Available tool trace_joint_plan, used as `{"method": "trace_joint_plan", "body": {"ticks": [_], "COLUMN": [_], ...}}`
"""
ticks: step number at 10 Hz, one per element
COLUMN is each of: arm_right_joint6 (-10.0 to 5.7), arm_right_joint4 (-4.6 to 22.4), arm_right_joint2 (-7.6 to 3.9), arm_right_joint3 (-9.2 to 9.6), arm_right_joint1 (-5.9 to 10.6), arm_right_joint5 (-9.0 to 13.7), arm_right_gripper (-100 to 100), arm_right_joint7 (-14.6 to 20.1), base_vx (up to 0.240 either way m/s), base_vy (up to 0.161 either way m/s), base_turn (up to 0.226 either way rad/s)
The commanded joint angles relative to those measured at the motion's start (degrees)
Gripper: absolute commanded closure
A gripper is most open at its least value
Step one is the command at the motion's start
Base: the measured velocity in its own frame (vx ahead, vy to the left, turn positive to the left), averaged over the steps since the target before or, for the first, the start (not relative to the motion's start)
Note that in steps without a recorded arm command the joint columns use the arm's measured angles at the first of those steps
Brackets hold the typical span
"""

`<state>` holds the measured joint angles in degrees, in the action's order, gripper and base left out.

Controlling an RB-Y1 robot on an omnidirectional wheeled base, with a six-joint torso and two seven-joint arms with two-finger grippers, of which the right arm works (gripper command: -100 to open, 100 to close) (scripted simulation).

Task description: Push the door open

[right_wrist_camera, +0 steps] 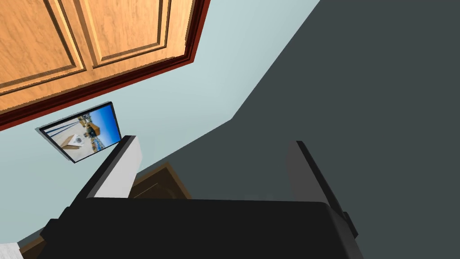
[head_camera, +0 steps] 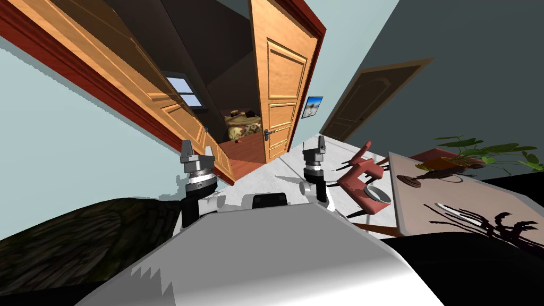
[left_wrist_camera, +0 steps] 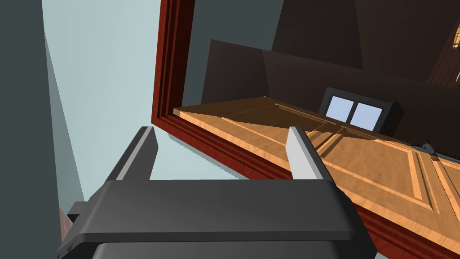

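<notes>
**Doorway layout, from the head camera**

Left door leaf and right door leaf flank an opening straight ahead. Bed and window lie beyond it. Framed picture hangs on the wall right of the right leaf, second door further right. Chair at right, beside a table bearing a plant.

1. I see the door as orange wood, grain showing, faintly glossy.
2. Its frame looks smooth and dark red, matt.
3. My left gripper has a matt dark body and smooth pale grey fingers.
</notes>
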<state>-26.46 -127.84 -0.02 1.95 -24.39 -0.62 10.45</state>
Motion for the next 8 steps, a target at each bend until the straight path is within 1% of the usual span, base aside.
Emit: {"method": "trace_joint_plan", "body": {"ticks": [1, 4, 8], "arm_right_joint6": [-0.02, -0.04, -0.07], "arm_right_joint4": [2.3, 6.9, 14.0], "arm_right_joint2": [-0.22, -1.03, -2.07], "arm_right_joint3": [0.91, 2.14, 4.07], "arm_right_joint1": [1.32, 4.13, 8.51], "arm_right_joint5": [-0.3, -0.7, -1.3], "arm_right_gripper": [-100, -100, -100], "arm_right_joint7": [0.2, 0.9, 2.0], "base_vx": [0.083, 0.085, 0.106], "base_vy": [-0.034, -0.019, -0.029], "base_turn": [0.001, -0.003, -0.002]}}
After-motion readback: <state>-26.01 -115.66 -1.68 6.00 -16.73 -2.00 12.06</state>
